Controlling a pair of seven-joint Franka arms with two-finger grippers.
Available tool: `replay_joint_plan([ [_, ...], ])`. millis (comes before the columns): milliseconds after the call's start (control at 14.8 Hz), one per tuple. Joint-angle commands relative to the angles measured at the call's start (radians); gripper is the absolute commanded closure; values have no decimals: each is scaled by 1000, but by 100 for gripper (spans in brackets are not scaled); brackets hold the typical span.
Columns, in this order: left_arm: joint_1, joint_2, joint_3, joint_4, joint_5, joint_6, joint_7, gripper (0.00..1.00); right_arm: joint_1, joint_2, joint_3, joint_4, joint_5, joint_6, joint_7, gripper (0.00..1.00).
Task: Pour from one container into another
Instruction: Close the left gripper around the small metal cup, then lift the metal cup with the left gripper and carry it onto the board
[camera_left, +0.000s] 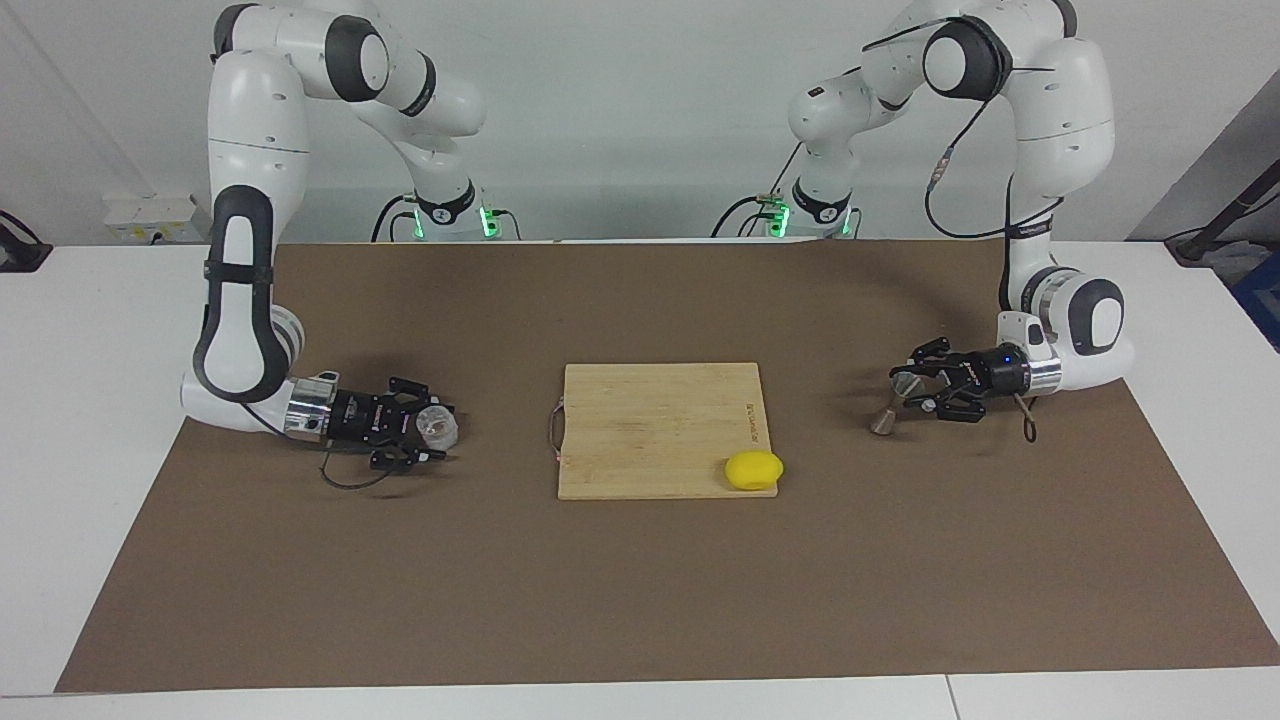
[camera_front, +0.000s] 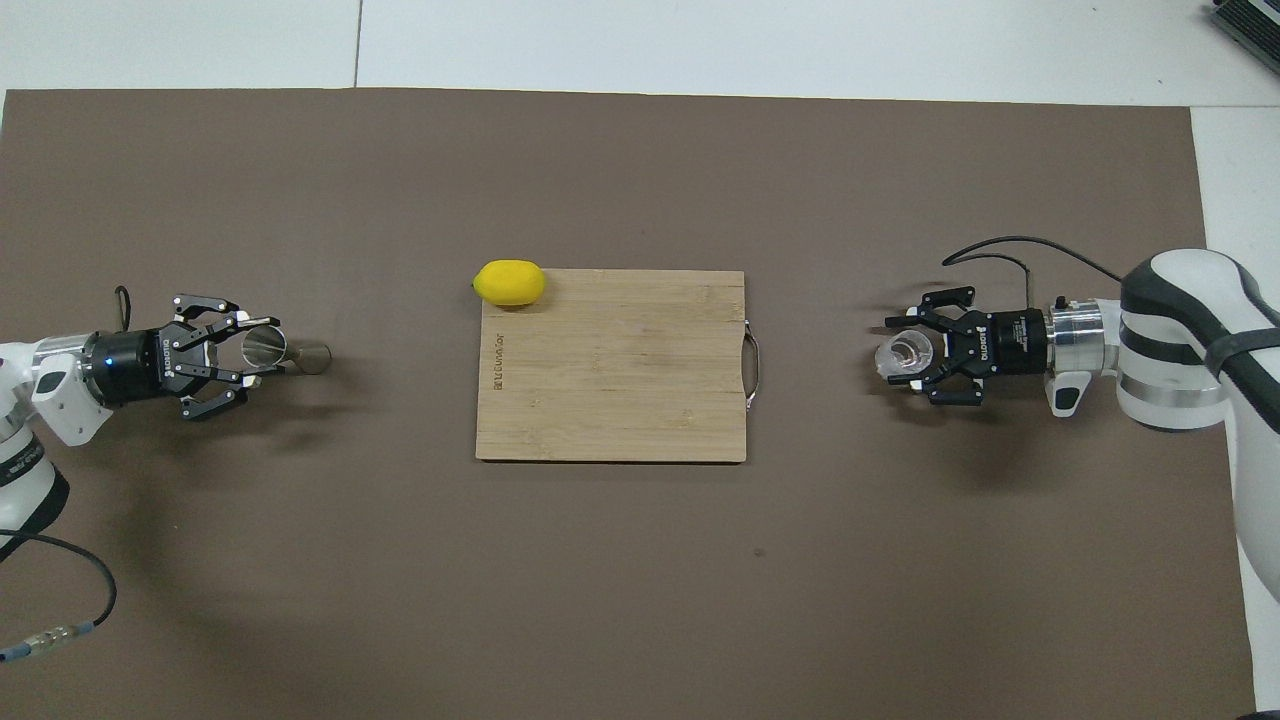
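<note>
The steel jigger (camera_left: 884, 420) leans over the mat toward the left arm's end of the table, its mouth open to the overhead view. My left gripper (camera_left: 906, 388) is shut on its upper cone, and the jigger's foot (camera_front: 313, 357) sticks out toward the board. At the right arm's end, the clear glass cup (camera_left: 438, 424) sits low over the mat between the fingers of my right gripper (camera_left: 440, 430), which is shut on it. From overhead the glass cup (camera_front: 903, 353) shows just past my right gripper (camera_front: 908, 355), and my left gripper (camera_front: 256, 350) lies level.
A bamboo cutting board (camera_left: 650, 420) lies in the middle of the brown mat (camera_left: 640, 600). A yellow lemon (camera_left: 754, 469) rests at the board's corner farthest from the robots, toward the left arm's end. A loose cable (camera_front: 60, 610) trails near the left arm.
</note>
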Motion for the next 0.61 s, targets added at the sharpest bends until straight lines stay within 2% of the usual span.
replay_joint_plan([
  [0, -56, -52, 13, -27, -18, -16, -89, 77, -7, 3, 1, 5, -17, 13, 49, 22],
  [271, -153, -116, 13, -99, -81, 1, -100, 76, -8, 1, 1, 5, -16, 16, 69, 19],
  [541, -257, -128, 13, -133, -180, 51, -101, 76, -6, 1, 1, 2, -16, 16, 63, 19],
])
